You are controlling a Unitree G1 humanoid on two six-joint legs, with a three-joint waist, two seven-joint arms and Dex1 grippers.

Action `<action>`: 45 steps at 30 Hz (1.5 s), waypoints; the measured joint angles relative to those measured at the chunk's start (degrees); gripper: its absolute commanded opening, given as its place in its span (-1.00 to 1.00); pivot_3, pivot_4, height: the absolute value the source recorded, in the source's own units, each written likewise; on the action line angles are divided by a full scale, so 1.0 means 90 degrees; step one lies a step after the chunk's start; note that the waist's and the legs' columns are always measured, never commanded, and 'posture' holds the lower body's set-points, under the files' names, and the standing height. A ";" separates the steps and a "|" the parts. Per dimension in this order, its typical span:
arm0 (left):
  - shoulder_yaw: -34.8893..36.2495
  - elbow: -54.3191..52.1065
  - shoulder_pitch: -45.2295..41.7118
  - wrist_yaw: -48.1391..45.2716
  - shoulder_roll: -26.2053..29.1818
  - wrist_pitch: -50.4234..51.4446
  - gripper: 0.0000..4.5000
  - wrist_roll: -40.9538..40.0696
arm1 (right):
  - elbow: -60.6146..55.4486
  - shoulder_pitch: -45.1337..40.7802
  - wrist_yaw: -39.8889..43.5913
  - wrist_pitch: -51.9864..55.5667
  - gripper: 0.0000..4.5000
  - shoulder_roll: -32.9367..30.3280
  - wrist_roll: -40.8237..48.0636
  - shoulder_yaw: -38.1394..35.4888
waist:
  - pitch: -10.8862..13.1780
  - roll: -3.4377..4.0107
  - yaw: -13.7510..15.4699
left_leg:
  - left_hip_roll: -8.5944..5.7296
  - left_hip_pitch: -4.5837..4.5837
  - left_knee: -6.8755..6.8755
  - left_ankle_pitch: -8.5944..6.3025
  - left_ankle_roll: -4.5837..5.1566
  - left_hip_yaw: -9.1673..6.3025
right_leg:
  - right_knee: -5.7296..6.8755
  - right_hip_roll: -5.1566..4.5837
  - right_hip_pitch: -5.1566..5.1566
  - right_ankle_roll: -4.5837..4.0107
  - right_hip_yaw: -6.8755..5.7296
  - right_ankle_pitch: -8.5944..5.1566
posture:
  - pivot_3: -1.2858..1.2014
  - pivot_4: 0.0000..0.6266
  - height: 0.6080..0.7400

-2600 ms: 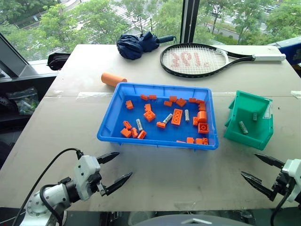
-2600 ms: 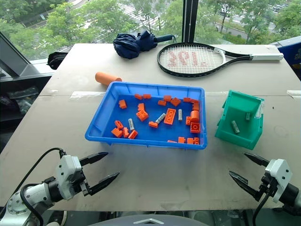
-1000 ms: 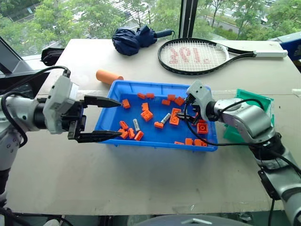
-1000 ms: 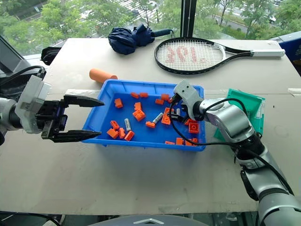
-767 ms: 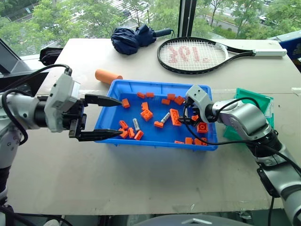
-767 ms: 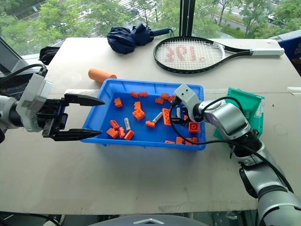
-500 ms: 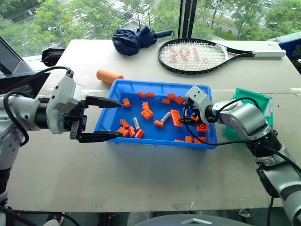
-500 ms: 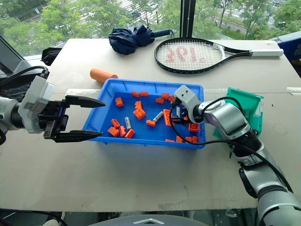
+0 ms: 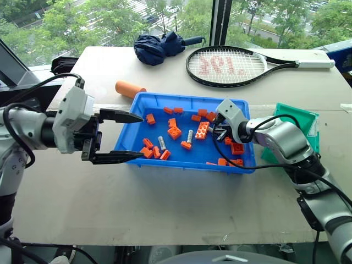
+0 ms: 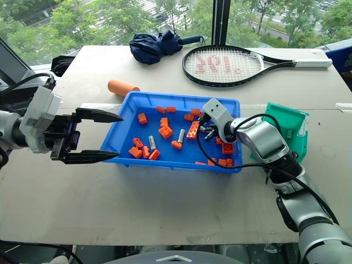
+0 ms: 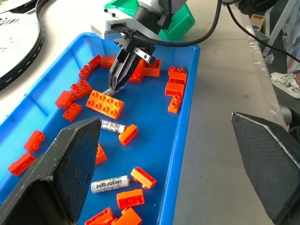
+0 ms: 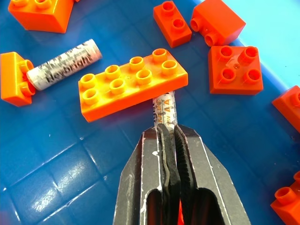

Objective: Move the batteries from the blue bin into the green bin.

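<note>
- Batteries lie in the blue bin (image 9: 132,124); one battery (image 12: 163,108) sits right at the tips of the right gripper (image 12: 168,133), its far end tucked under a long orange brick (image 12: 133,83).
- Right gripper's jaws are pressed together, with the battery's near end at their tips; whether the tips truly pinch it cannot be told from the wrist view.
- In the head views the right gripper (image 9: 221,132) reaches down into the bin's right half, beside that long brick (image 9: 202,130).
- A second battery (image 12: 63,63), lettered, lies just beyond the long brick, touching a small orange brick (image 12: 12,77) at one end.
- A third battery (image 11: 109,183) rests nearer the bin's left end among more small bricks; in the head view it shows as a grey cylinder (image 9: 161,143).
- Square orange bricks (image 12: 235,69) lie scattered on the bin floor around the right gripper.
- Left gripper (image 9: 121,136) hangs by the bin's left wall, jaws spread wide, one fingertip over the rim and the other just outside it, holding nothing.
- Green bin (image 9: 307,125) stands just right of the blue bin, partly behind the right arm.
- An orange cylinder (image 9: 130,88) lies on the table (image 9: 165,209) behind the blue bin's left corner.
- Farther back lie a tennis racket (image 9: 231,59) and a folded dark-blue umbrella (image 9: 157,48).
</note>
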 measured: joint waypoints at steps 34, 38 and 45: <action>-0.0256 0.0145 -0.0549 0.0249 -0.0158 0.0097 1.00 0.0196 | -0.0792 0.0200 0.0598 0.0419 -0.98 -0.0428 0.0059 -0.0184 | 0.0012 0.0014 -0.0054 | -0.0001 -0.0008 0.0002 0.0000 0.0000 -0.0012 | -0.0001 0.0003 -0.0003 0.0000 -0.0005 0.0000 | 0.03 -0.52 1.00; -0.0375 0.0016 -0.1182 0.0515 -0.0380 0.0461 1.00 -0.0166 | -0.1791 0.0156 0.0561 0.1149 -0.98 -0.0798 0.0375 -0.1085 | 0.0017 0.0022 -0.0020 | -0.0001 -0.0009 0.0003 -0.0001 0.0002 -0.0013 | 0.0000 0.0003 -0.0002 0.0000 -0.0005 0.0000 | 0.03 -0.52 1.00; -0.0706 -0.0104 -0.2046 0.0800 -0.0751 0.0974 1.00 -0.0566 | -0.2964 0.0512 0.0513 0.2503 -0.98 -0.2153 0.0701 -0.3024 | 0.0019 0.0021 0.0057 | -0.0011 -0.0013 0.0006 -0.0002 0.0004 -0.0017 | -0.0004 -0.0001 0.0001 0.0001 -0.0005 0.0000 | 0.03 -0.52 1.00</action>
